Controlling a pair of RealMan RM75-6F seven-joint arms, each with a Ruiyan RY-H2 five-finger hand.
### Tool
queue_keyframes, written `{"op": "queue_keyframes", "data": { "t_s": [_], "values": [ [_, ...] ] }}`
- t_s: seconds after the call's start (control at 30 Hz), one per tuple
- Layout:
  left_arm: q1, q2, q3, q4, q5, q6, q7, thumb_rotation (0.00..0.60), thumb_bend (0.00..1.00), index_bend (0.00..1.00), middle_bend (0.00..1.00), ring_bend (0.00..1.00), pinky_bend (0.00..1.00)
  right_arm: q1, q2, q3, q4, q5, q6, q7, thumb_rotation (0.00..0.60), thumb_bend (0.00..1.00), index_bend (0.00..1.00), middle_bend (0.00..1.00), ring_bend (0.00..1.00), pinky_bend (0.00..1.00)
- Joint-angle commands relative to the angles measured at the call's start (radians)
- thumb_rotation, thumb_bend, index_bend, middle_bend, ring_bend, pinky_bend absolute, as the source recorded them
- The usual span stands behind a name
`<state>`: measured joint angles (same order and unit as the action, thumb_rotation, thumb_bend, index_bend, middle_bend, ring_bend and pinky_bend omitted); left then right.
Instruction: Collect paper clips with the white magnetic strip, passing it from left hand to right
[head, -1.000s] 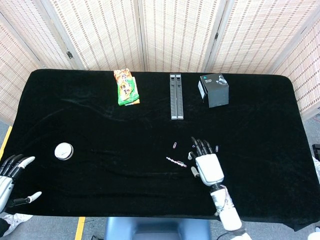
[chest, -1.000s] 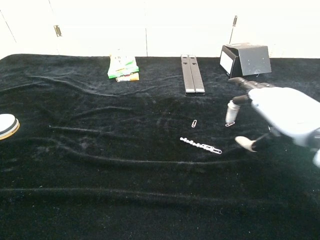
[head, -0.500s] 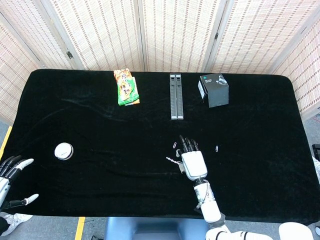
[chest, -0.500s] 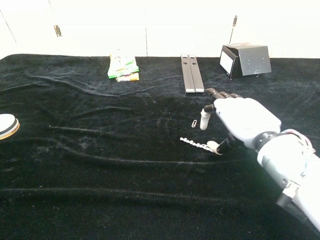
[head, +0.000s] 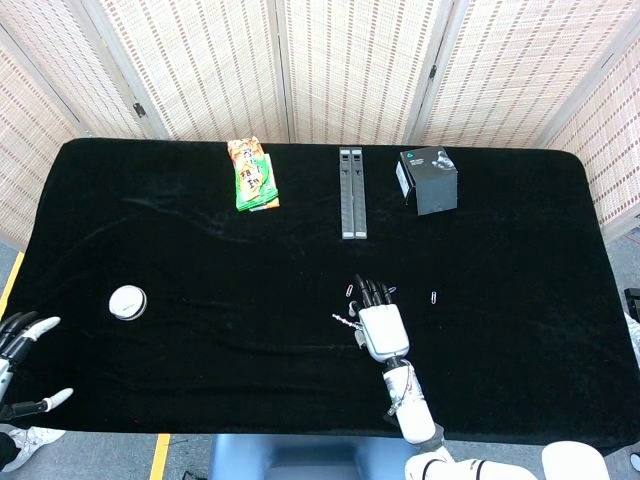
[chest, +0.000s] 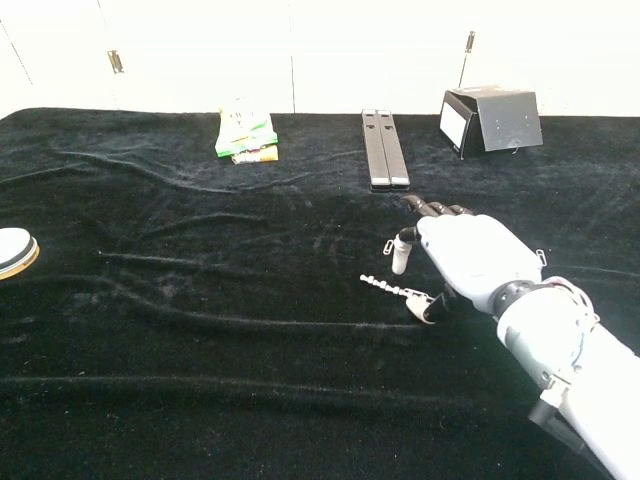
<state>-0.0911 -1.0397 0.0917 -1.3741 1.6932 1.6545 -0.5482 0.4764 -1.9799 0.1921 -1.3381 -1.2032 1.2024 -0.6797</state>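
The magnetic strip (head: 346, 322) (chest: 392, 288) lies on the black cloth as a thin, beaded-looking bar near the table's middle. My right hand (head: 380, 326) (chest: 470, 258) lies palm down just right of it, fingers apart; its thumb (chest: 425, 306) touches the strip's right end and nothing is gripped. One loose paper clip (head: 348, 291) (chest: 388, 243) lies by the fingertips, and another (head: 433, 297) (chest: 538, 255) lies to the hand's right. My left hand (head: 20, 350) hangs at the table's near left corner, fingers spread and empty, seen only in the head view.
A white round disc (head: 127, 301) (chest: 12, 250) sits at the left. Along the far edge are a green snack packet (head: 253, 175) (chest: 243, 133), a pair of long grey bars (head: 351, 192) (chest: 384, 150) and a black box (head: 429, 180) (chest: 492, 120).
My right hand has moved left across the cloth to the strip, its thumb now at the strip's end. The left hand has stayed almost still at the corner.
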Motion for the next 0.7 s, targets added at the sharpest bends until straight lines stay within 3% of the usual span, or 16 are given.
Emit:
{"op": "queue_keyframes", "data": {
  "t_s": [0.03,0.53,0.7],
  "values": [
    [0.007,-0.002,-0.006,0.004,-0.007,0.007,-0.003,0.6,0.17,0.14,0.2,0.09,0.0,0.008,-0.009,-0.001,0.016,0.005,-0.009,0.006,0.6,0.34,0.41,0.0,0.01,0.06],
    [0.024,-0.011,-0.027,0.03,-0.017,0.026,-0.038,0.6,0.17,0.14,0.2,0.1,0.0,0.05,-0.041,0.029,0.108,0.009,-0.021,0.035,0.6,0.34,0.41,0.0,0.01,0.06],
    [0.025,-0.01,-0.034,0.032,-0.022,0.024,-0.044,0.6,0.17,0.14,0.2,0.1,0.0,0.057,-0.025,0.021,0.088,0.001,-0.033,0.052,0.6,0.34,0.41,0.0,0.01,0.06]
  ]
}}
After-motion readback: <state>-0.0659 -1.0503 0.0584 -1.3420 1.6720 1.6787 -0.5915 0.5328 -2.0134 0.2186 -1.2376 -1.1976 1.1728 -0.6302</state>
